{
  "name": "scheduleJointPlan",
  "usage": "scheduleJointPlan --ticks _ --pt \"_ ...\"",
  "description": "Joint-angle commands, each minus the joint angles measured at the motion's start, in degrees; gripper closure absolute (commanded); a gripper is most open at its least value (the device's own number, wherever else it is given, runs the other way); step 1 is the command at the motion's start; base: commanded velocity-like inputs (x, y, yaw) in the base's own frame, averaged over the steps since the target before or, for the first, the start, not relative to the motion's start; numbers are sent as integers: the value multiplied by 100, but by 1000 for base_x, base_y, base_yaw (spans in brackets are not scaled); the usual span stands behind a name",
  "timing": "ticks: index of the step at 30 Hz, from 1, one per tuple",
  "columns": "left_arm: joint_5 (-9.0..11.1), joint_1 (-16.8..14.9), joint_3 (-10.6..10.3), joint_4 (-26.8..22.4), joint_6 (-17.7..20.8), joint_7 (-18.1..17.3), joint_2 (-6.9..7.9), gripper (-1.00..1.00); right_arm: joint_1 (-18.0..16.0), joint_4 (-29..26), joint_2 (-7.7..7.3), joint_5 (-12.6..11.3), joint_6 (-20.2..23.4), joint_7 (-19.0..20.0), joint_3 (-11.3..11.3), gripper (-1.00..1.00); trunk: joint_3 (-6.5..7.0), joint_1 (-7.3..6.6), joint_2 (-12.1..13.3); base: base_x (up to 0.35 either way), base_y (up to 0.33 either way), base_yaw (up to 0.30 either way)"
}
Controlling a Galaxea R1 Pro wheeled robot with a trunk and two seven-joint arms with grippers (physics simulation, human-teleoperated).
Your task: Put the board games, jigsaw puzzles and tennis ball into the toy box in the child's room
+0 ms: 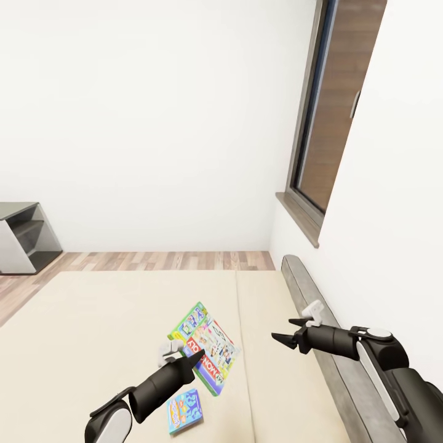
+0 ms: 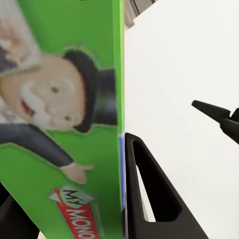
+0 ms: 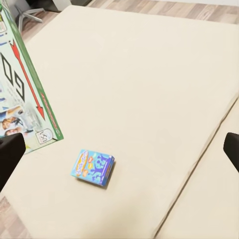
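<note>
Head view: left gripper (image 1: 192, 357) clamped on the green game box (image 1: 208, 346), lifted over the bed (image 1: 92, 332); blue game box (image 1: 184, 411) lies nearer. Left wrist view: finger (image 2: 149, 199) against the green box edge. Right wrist view: right gripper's fingers apart, empty; blue box on mattress. Both bed games remain boxed.

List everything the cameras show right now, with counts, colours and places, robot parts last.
white-green board game: 1, green-edged box with cartoon print, lifted over the bed and clamped in the left tool.
blue board game: 1, mostly blue, lying flat on the mattress near the bed's near edge.
bed: 1, beige mattress, dark grey headboard along the right wall.
shelf unit: 1, grey, on the floor at far left.
window: 1, dark frame, in the right wall.
floor: light wood planks, beyond the bed.
left tool: 1, black, shut on the white-green board game.
right tool: 1, black, open, over the mattress beside the headboard.
</note>
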Motion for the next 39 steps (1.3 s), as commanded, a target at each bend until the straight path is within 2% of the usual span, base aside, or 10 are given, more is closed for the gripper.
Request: scheduleJointPlan --ticks 1,19,31,39 --pt "45 -6 -2 1 28 8 2 100 -5 -6 -2 -31 48 -2 1 -100 -13 4 -13 0 0 0" --pt "61 -9 15 15 34 26 0 100 -5 -78 -3 -44 58 -1 -14 -100 -13 4 -13 0 31 0" --pt "63 -9 16 15 35 26 0 100 0 -180 1 -40 58 -1 11 -100 -13 4 -13 0 243 7" --pt "64 -9 16 16 35 27 0 100 3 -218 5 -21 62 -3 28 -100 -13 4 -13 0 286 129"
